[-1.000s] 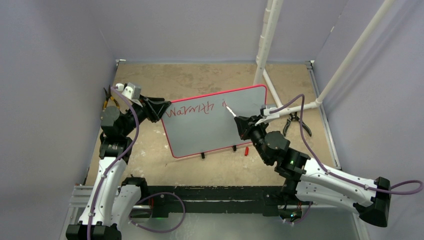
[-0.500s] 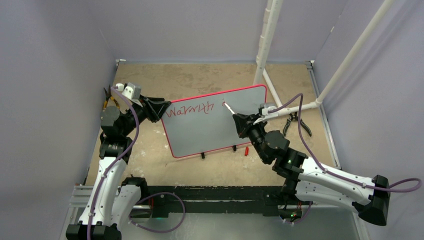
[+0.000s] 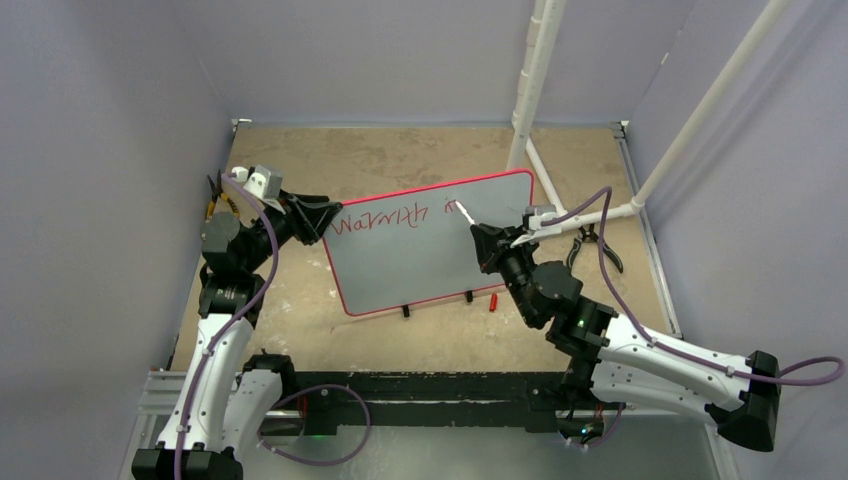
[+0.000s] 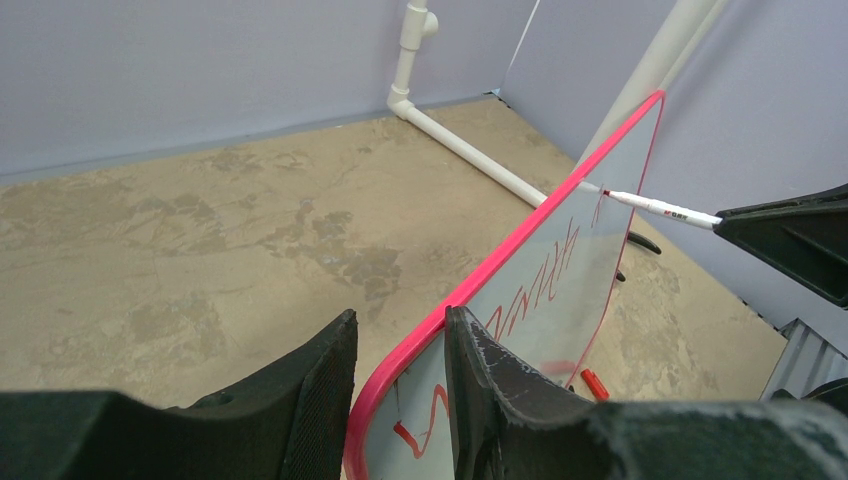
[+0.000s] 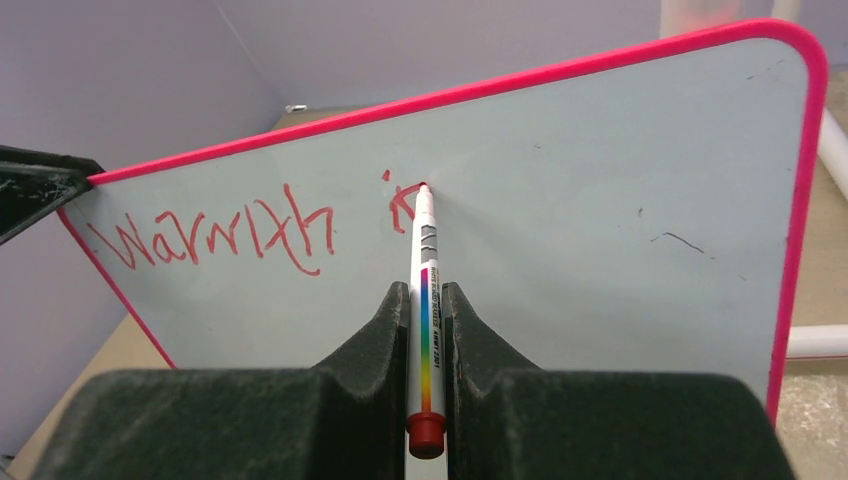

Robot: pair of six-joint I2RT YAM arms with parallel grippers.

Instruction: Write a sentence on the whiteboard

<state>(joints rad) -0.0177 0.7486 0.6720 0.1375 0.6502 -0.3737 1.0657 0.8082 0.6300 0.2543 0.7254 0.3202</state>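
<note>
The whiteboard (image 3: 420,270) stands tilted on the table, red-rimmed, on small black feet. The sentence (image 3: 378,219) on it reads "Warmth i" in red, seen upright in the right wrist view (image 5: 210,235) and edge-on in the left wrist view (image 4: 540,280). My left gripper (image 4: 400,315) straddles the board's top left corner (image 3: 325,215) and is part open around its rim. A white marker (image 5: 425,250) with a rainbow stripe sits in my right gripper (image 5: 425,290), which is shut on it. The marker tip touches the whiteboard (image 5: 600,200) just right of the "i". From above, the marker (image 3: 464,216) slants out of the right gripper (image 3: 482,238).
A red marker cap (image 3: 494,301) lies on the table by the board's near right foot. Black-handled pliers (image 3: 590,245) lie right of the board. A white pipe frame (image 3: 530,80) rises behind it. Grey walls close in the tan table (image 3: 400,150).
My right gripper has shifted the marker tip slightly right and up along the board, adding a short stroke after the "i". The left gripper and the board have not moved.
</note>
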